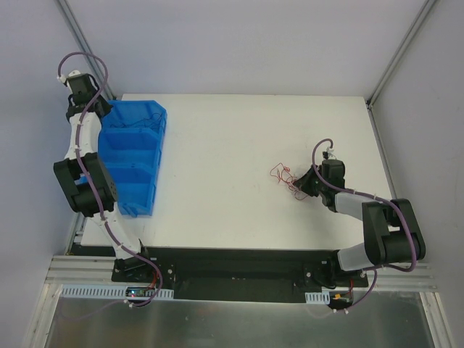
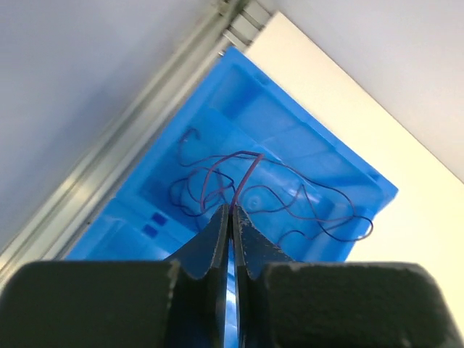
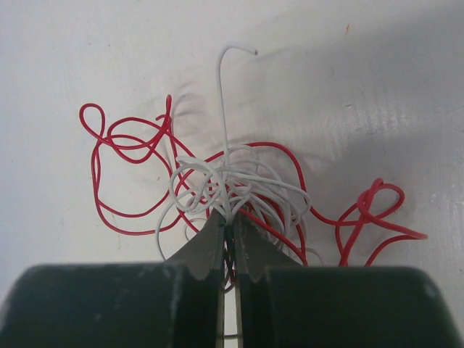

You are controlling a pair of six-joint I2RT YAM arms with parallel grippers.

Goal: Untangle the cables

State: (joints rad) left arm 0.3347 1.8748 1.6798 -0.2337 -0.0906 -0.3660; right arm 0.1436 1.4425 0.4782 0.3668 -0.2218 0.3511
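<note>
Right claw (image 3: 228, 220) clamps the red-and-white cables (image 3: 239, 177) (one clump); left claw (image 2: 230, 212) pinches one dark cable (image 2: 243, 177) over one bin (image 2: 254, 116).

Lower loops of cables (image 3: 232, 181) lost behind right gripper (image 3: 229, 221). Pale strands (image 3: 221, 94) too fine to pick out overhead. Held end of dark wire (image 2: 245, 177) buried in left gripper (image 2: 230, 212). Near end of blue bin (image 2: 312, 145) blocked.

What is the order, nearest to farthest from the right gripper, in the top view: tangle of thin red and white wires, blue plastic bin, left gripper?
1. Tangle of thin red and white wires, at the right gripper's fingertips.
2. Blue plastic bin, along the table's left side.
3. Left gripper, far-left corner, over the bin.
</note>
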